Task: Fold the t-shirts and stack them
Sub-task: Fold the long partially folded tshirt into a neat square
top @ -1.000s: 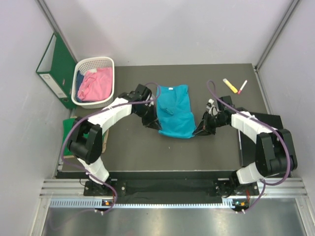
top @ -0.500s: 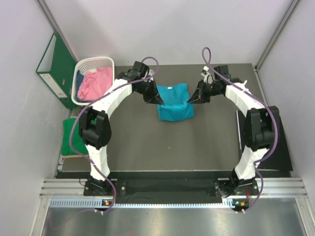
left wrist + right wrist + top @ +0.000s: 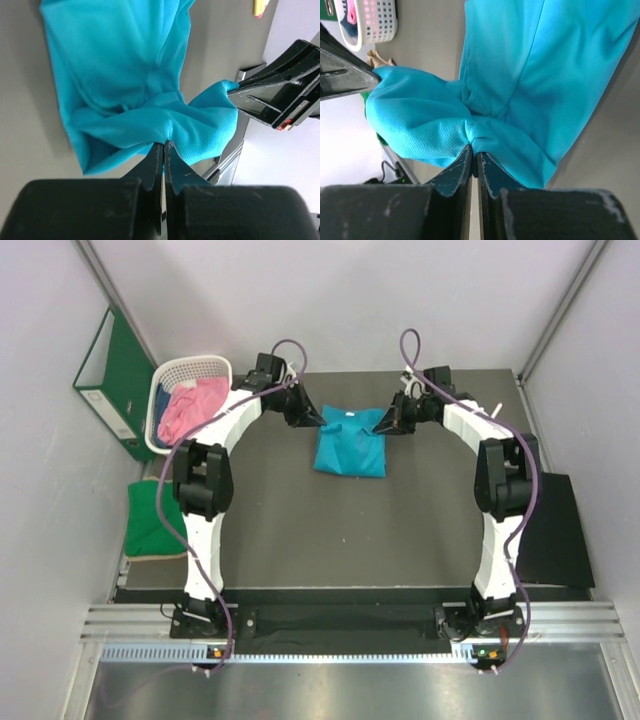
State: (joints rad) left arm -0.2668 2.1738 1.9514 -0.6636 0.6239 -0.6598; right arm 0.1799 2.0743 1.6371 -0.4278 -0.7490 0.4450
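So your left gripper (image 3: 164,146) and right gripper (image 3: 474,152) are pinching the teal t-shirt (image 3: 350,445). It's lying near the desk's (image 3: 300,530) far edge.

Table (image 3: 340,530) near half open — basket (image 3: 192,362), binder (image 3: 118,375) crowd far-left; teal t-shirt (image 3: 350,447) far centre.

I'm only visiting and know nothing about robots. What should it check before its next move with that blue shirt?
1. Left gripper clamped on the teal t-shirt: ok.
2. Right gripper clamped on the same shirt: ok.
3. Folded layers lined up edge to edge: cannot tell.
4. Shirt lying apart from the white basket: ok.
5. Pink t-shirt inside the basket, out of the way: ok.
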